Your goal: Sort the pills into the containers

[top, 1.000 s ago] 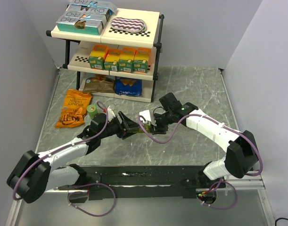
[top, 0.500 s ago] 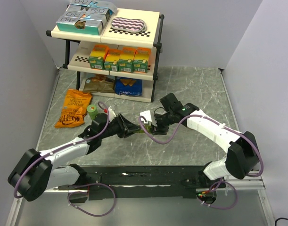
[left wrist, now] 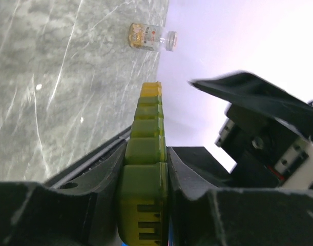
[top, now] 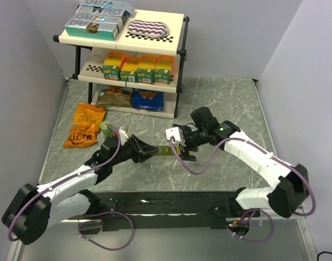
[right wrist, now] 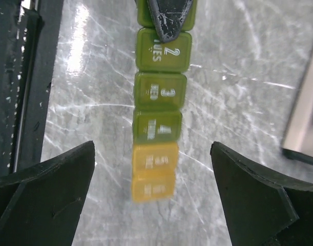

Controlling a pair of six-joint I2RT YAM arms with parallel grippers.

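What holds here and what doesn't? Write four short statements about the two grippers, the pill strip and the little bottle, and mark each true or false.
1. The left gripper is shut on the dark green end of the containers. True.
2. The right gripper is clamped on the yellow end. False: its fingers stand wide apart on either side of the strip and touch nothing.
3. The lids marked 2, 3 and 4 are closed. True.
4. The small clear bottle stands upright. False: it lies on its side on the table.
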